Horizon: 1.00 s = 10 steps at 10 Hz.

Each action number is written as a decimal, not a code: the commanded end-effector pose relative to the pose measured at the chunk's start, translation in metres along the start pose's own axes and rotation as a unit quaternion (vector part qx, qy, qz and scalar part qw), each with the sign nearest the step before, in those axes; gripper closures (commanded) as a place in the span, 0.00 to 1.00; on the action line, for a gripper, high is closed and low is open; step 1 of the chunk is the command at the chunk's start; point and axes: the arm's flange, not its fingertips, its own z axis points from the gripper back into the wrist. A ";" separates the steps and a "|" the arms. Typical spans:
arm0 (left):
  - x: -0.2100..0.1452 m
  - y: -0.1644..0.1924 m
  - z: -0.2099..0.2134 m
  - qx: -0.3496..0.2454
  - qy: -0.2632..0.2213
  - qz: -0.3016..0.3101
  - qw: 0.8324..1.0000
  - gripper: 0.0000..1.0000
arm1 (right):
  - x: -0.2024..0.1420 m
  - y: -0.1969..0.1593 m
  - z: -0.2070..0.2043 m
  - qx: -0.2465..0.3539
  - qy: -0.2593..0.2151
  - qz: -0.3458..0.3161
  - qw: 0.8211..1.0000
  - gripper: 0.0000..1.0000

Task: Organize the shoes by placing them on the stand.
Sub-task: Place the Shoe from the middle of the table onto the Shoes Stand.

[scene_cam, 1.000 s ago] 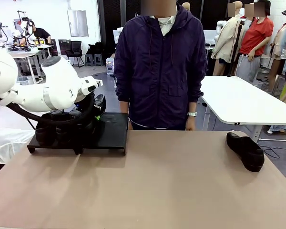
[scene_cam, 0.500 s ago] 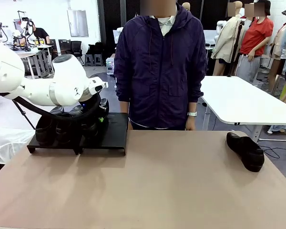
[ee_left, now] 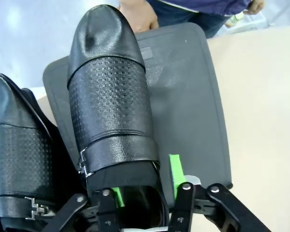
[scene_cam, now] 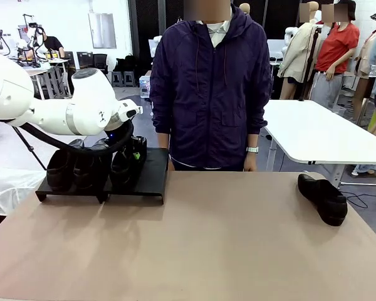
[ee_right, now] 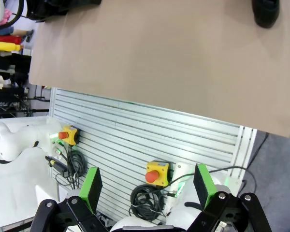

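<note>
Shoes line a low, wide black stand (scene_cam: 147, 179) at the left end of the tan tabletop (scene_cam: 200, 244): three glossy black leather-look dress shoes sit side by side on the stand, while its right end lies bare. In the front view, the left gripper (scene_cam: 135, 155) of the white robot arm hangs over the rightmost shoe on the stand (scene_cam: 123, 170), on the stand's far side, nearest the person in a dark purple zip jacket (scene_cam: 210, 88) who stands behind the table. In the left wrist view, that perforated, buckled shoe (ee_left: 111, 96) lies flat on the stand (ee_left: 193, 96), toe pointing away from the gripper and heel opening between the green-padded fingers (ee_left: 175, 170). One pad sits inside the opening and the other just outside the heel wall with a slim gap showing, so the jaws stand partly apart and not clamped on the leather. A second buckled shoe (ee_left: 17, 159) rests just beside it on the stand. A fourth black shoe (scene_cam: 324, 199) lies on its own well away from the stand, near the table's right edge. The right gripper (ee_right: 147, 186), seen in its wrist view, hangs beyond the table's near edge before a slatted panel, jaws spread wide and empty.
</note>
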 end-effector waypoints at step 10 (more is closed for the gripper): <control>-0.132 0.027 0.217 -0.273 0.112 -0.180 0.939 0.00 | 0.002 0.002 0.004 0.009 0.000 0.011 1.000 0.00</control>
